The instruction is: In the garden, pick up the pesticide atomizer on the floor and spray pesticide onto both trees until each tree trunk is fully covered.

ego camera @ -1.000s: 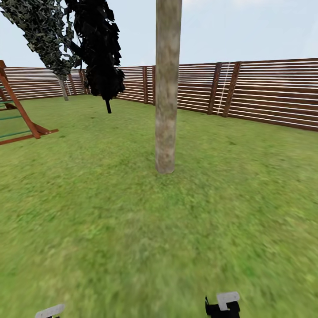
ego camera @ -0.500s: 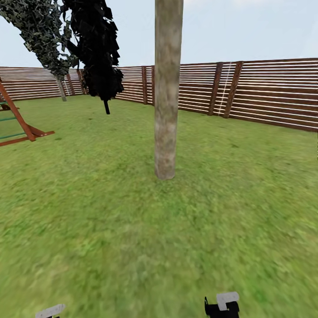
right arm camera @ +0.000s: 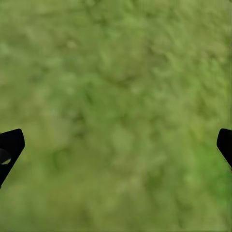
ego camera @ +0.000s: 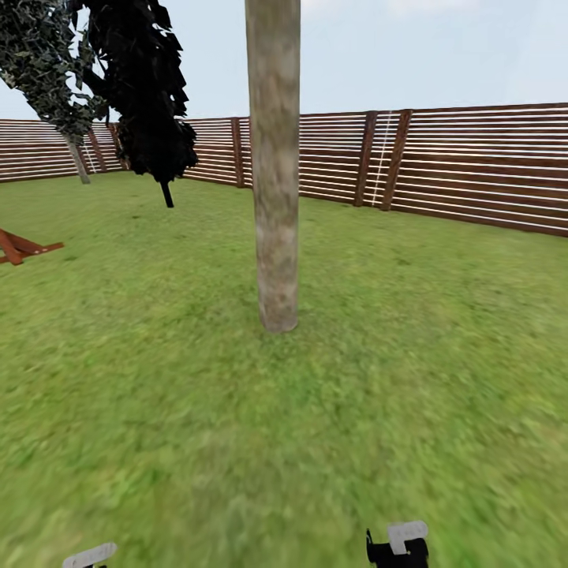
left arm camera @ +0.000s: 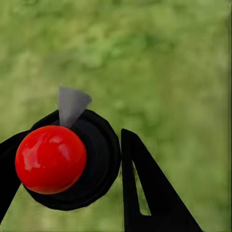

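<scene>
A thick tree trunk (ego camera: 274, 197) of mottled pale grey-brown bark rises from the grass lawn (ego camera: 237, 410) just ahead, slightly left of centre; its crown is above the picture. In the left wrist view, the pesticide atomizer (left arm camera: 50, 159), with a glossy red ball top, a round black body and a grey nozzle (left arm camera: 71, 104), sits between the black fingers (left arm camera: 145, 193) of my left gripper (left arm camera: 67, 150), which is shut on it. My right gripper (right arm camera: 116, 145) hangs open over bare grass, its two black fingertips (right arm camera: 9, 145) far apart. I see no white specks on the trunk.
A brown slatted fence (ego camera: 457, 166) closes the lawn behind the trunk. A dark-crowned tree (ego camera: 142, 95) and a grey-green one (ego camera: 43, 71) stand far left by the fence. A brown wooden frame's foot (ego camera: 20, 246) lies at the left edge.
The whole view has shifted as the camera moved: the trunk now sits further left and a little nearer, and the wooden frame has slid almost out at the left.
</scene>
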### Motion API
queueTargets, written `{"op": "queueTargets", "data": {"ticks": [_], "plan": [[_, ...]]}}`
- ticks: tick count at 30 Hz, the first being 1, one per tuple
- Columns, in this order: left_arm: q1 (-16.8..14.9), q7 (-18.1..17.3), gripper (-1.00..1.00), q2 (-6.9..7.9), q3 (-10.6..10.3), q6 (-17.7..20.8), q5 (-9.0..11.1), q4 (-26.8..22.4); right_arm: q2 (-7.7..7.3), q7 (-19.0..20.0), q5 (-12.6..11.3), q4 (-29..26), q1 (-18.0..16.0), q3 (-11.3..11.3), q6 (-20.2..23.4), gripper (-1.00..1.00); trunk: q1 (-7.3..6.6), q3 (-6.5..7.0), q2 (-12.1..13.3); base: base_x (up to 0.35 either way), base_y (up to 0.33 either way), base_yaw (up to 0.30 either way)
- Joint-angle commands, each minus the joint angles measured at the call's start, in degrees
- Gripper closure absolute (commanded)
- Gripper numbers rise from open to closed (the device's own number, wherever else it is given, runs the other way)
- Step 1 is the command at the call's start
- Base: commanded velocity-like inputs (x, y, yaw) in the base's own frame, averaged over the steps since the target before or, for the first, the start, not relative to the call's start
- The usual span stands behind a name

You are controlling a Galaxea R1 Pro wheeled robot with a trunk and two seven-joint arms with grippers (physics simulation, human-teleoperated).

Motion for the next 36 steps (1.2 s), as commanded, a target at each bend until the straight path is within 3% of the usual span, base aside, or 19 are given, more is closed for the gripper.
{"op": "queueTargets", "data": {"ticks": [1,18,19,20,22,24,25,27,28,30,32,36], "plan": [[0.0,-0.3,1.0,0.0,0.5,-0.2,-0.3,0.0,-0.02,-0.3,0.6,0.1,0.0,-0.3,-0.1,-1.0,0.03,-0.05,0.0,0.338,0.0,0.0],[-0.3,-1.6,1.0,0.76,0.2,0.0,-0.6,-0.9,0.23,-0.6,0.8,-0.5,0.0,-0.2,-0.1,-1.0,0.03,-0.05,0.0,0.335,-0.069,0.0],[-0.9,-8.1,1.0,2.3,0.3,0.4,-7.4,-1.1,-0.05,-0.3,1.2,-1.6,0.0,-0.2,-0.1,-1.0,0.03,-0.05,0.0,0.332,-0.108,0.0],[-1.2,-11.9,1.0,2.53,-0.1,0.5,-11.6,-1.2,-0.05,-0.1,3.1,-4.4,0.0,-0.1,0.1,-1.0,0.03,-0.05,0.0,0.332,-0.107,0.0],[-2.5,-16.3,1.0,2.68,-0.4,1.0,-16.8,-1.5,-0.05,0.0,7.4,-8.4,0.0,0.6,0.9,-1.0,0.03,-0.05,0.0,0.332,-0.107,0.0],[-5.7,-22.6,1.0,2.77,-0.6,3.2,-23.2,-2.6,-0.03,0.8,13.9,-13.1,0.0,1.2,3.7,-1.0,0.03,-0.05,0.0,0.332,-0.107,0.0],[-7.1,-26.4,1.0,2.76,-0.7,5.5,-26.4,-3.1,0.0,3.1,16.7,-15.2,0.0,1.3,5.5,-1.0,0.03,-0.05,0.0,0.332,-0.107,0.0],[-8.7,-31.5,1.0,2.72,-0.7,8.6,-30.5,-4.2,0.02,9.4,19.1,-17.1,-0.1,1.4,7.4,-1.0,0.03,-0.05,0.0,0.332,-0.107,0.0],[-10.0,-35.2,1.0,2.68,-0.7,10.1,-33.1,-5.6,0.03,15.2,19.9,-18.3,-0.4,1.4,8.2,-1.0,0.03,-0.05,0.0,0.332,-0.107,0.0],[-11.3,-41.3,1.0,2.59,-0.8,11.2,-36.3,-7.7,0.02,23.0,20.6,-20.1,-1.3,1.5,8.8,-1.0,0.03,-0.05,0.0,0.332,-0.107,0.0],[-12.1,-47.6,1.0,2.5,-0.8,11.6,-39.1,-10.2,0.03,29.5,22.2,-21.2,-2.6,1.7,9.4,-1.0,0.03,-0.05,0.0,0.332,-0.107,0.0],[-14.5,-60.6,1.0,2.31,-0.8,11.9,-43.2,-16.2,0.32,45.2,28.7,-21.9,-6.4,1.9,13.5,-1.0,0.03,-0.05,0.0,0.332,-0.107,0.0]]}}
